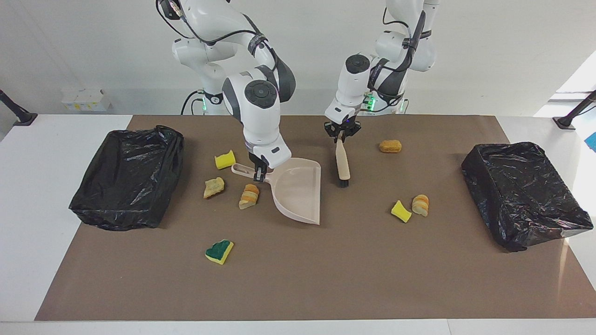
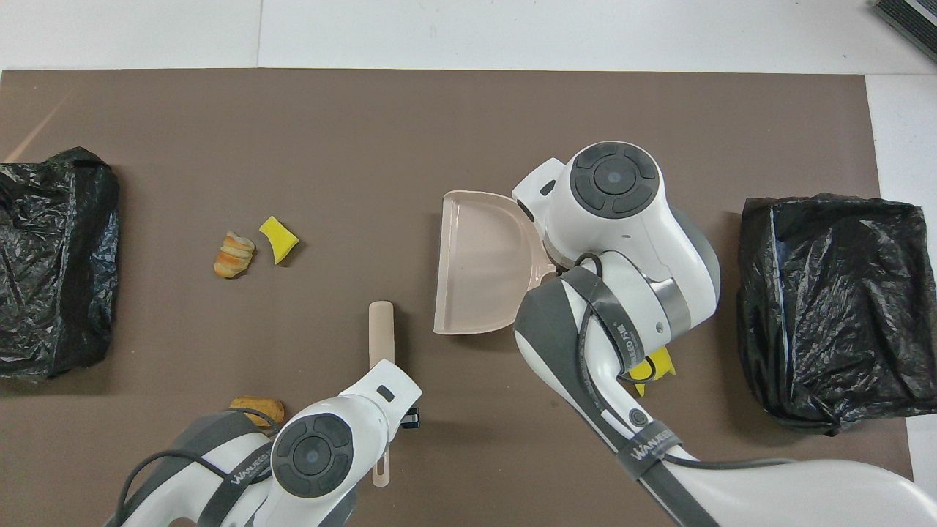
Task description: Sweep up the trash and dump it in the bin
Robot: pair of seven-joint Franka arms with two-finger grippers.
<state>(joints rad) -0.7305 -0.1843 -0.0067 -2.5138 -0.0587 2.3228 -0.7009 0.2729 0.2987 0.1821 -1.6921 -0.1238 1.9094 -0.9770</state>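
My right gripper (image 1: 259, 174) is shut on the handle of the beige dustpan (image 1: 298, 190), which hangs tilted just above the mat; it also shows in the overhead view (image 2: 479, 263). My left gripper (image 1: 342, 133) is shut on the handle of the beige brush (image 1: 342, 163), its black bristles down toward the mat. Trash lies around. A yellow sponge chunk (image 1: 225, 159) and two bread pieces (image 1: 213, 187) (image 1: 249, 195) lie beside the dustpan handle. A green-and-yellow sponge piece (image 1: 219, 251) lies farther out. Another yellow chunk (image 1: 401, 211) and bread piece (image 1: 420, 204) lie toward the left arm's end. One bread piece (image 1: 390, 146) lies near the left arm.
Two bins lined with black bags stand at the ends of the brown mat: one at the right arm's end (image 1: 128, 172), one at the left arm's end (image 1: 524, 190). In the overhead view my right arm hides most of the trash near the dustpan handle.
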